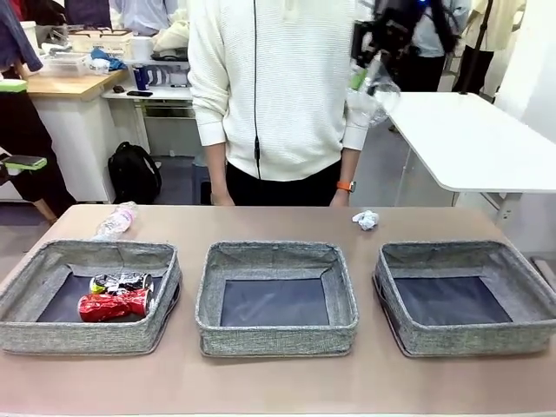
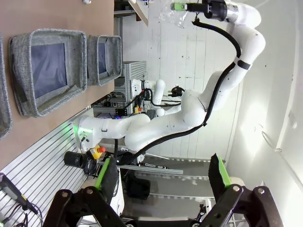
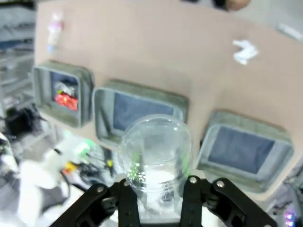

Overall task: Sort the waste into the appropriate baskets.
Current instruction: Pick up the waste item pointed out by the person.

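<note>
High above the table's far right, my right gripper is shut on a clear plastic cup. From the wrist, the cup stands between the fingers, over the middle basket and right basket. The left basket holds a crushed dark can and a crushed red can. A clear bottle lies behind it. A white paper ball sits behind the right basket. My left gripper is open and holds nothing, away from the table.
A person in a white sweater stands at the table's far edge, hands down behind it. The middle basket has a bare bottom. A white table stands behind on the right. Bare tabletop runs between the baskets and the person.
</note>
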Tool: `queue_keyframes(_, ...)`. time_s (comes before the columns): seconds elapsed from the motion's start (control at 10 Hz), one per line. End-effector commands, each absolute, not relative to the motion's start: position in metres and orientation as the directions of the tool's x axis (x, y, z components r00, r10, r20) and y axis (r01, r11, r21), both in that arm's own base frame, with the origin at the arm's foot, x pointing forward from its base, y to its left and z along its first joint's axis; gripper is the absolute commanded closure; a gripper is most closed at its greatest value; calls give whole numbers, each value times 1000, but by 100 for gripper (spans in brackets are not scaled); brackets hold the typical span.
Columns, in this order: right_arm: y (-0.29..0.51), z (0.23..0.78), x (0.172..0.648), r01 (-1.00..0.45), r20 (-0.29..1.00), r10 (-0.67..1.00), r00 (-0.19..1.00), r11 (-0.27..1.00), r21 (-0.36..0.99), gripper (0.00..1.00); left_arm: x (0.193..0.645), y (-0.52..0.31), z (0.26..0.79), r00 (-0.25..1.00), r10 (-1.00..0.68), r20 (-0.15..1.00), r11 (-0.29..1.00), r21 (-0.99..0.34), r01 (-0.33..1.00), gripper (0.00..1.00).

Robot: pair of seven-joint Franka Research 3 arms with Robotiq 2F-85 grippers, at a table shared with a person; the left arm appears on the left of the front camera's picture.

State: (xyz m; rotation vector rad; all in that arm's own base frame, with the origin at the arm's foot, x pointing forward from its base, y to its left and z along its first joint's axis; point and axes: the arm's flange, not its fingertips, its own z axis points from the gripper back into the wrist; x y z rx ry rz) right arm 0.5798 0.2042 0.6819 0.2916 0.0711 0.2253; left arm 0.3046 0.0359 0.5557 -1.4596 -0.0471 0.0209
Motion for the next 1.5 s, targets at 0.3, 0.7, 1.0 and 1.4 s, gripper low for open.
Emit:
queue_keyframes(0.3,265,748,545,-442,26,447,894,870,217,65,304,36,557,998,38,40,90,-995,36,0)
queue_keyframes(0.7,265,736,523,-414,-23,433,901,875,250,65,304,36,557,998,38,40,90,-995,36,0)
queue_keyframes(1.0,290,726,515,-493,-16,519,855,821,288,65,304,36,557,998,38,40,90,-995,36,0)
queue_keyframes(1.4,353,744,457,-418,-105,448,888,880,223,65,304,36,557,998,38,40,90,-995,36,0)
